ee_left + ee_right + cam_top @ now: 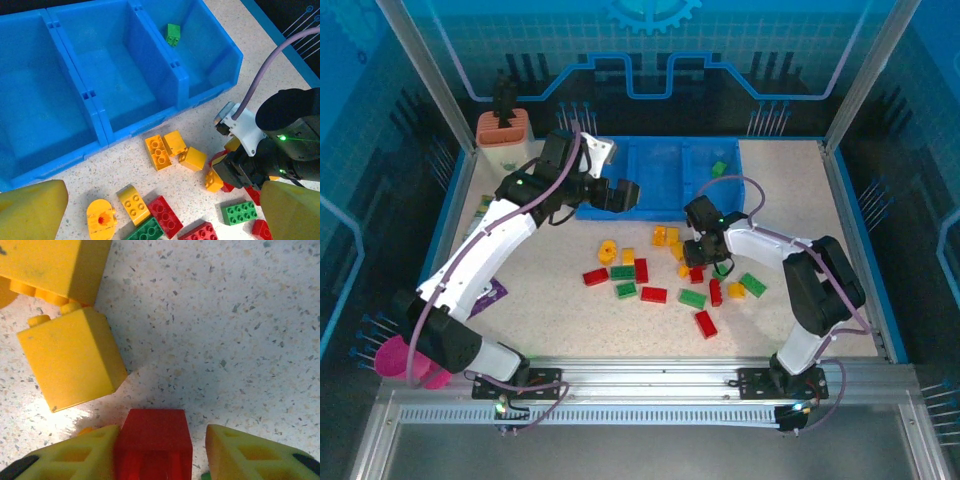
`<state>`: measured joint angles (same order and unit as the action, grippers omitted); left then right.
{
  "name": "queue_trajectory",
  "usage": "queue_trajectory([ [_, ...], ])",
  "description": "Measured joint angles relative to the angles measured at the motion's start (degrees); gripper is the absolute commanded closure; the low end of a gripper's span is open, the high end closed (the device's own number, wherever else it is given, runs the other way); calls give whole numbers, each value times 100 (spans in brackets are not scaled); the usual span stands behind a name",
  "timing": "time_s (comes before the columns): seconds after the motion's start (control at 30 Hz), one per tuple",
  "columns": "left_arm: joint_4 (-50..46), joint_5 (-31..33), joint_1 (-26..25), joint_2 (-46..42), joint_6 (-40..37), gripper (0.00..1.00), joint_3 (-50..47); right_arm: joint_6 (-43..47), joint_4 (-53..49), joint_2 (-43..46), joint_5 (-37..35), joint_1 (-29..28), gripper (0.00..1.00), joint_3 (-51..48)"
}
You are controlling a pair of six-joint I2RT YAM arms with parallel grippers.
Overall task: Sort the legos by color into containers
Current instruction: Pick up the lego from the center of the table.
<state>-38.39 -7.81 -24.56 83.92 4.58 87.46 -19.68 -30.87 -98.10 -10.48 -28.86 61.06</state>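
A red lego (154, 440) lies on the bench (570, 330) within the right end effector (161, 437), which stands slightly parted, beside yellow legos (72, 357). One green lego (173, 34) sits in the blue tray's (90, 95) right-hand compartment. The left end effector (162, 187) hangs wide above

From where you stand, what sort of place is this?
Probably a robot test cell: an aluminium-framed enclosure, left arm and right arm bolted to a speckled table, legos beside a blue tray.
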Motion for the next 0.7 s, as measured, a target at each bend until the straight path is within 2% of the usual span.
queue_trajectory([
  [0.3,68,2,0,0,-9,1,-28,-46,-13,-46,-4,7,68,-103],
  [0.43,76,9,0,-2,-22,1,-63,42,-225,57,2,46,69,-22],
  [0.53,83,87,0,-46,-52,1,-101,212,-503,188,9,83,70,490],
  [0.7,101,243,0,-271,-173,1,-256,675,-479,173,-7,81,70,1939],
])
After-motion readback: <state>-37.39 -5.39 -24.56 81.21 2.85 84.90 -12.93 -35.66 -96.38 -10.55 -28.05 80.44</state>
